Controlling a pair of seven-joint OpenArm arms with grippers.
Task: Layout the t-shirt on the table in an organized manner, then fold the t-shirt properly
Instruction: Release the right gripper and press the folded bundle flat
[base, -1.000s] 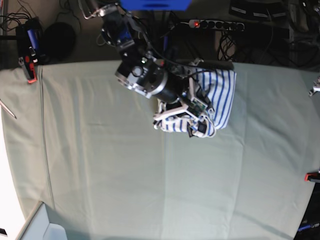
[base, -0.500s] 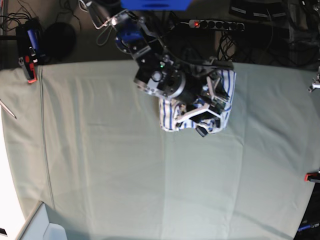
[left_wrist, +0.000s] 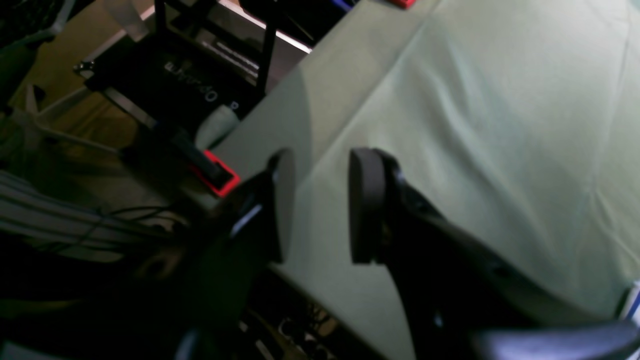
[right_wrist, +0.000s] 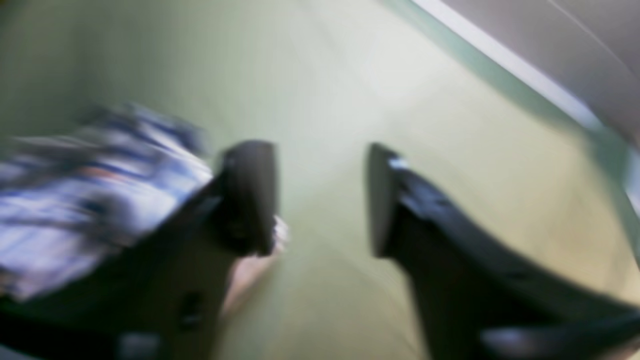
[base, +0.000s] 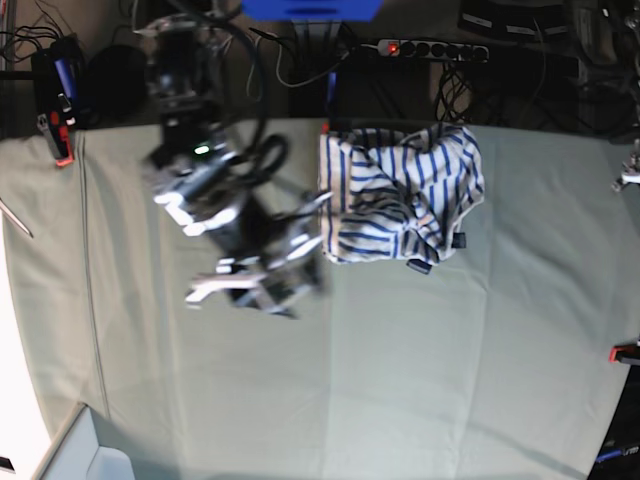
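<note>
We see the t-shirt lying bunched in a rumpled heap on the desk, in the upper middle of the base view, close to the far edge. Its blue stripes run in several directions because of the folds, and a small dark tag shows at its lower right edge.

The right gripper sits left of centre in the base view, blurred, over bare desk cloth just beside the shirt's lower left corner. In the right wrist view its fingers stand clearly apart with pale cloth showing between them and nothing held; the t-shirt appears as a striped smear at the left of that frame, beside the left-hand finger. We cannot tell whether that finger touches the fabric.

The left gripper shows in the left wrist view and partly at the right edge of the base view. Its fingers are parted with a narrow gap, empty, hanging over the desk's edge. A red clamp grips that edge at the left of the frame, and another red clamp sits at the upper left of the base view.
</note>
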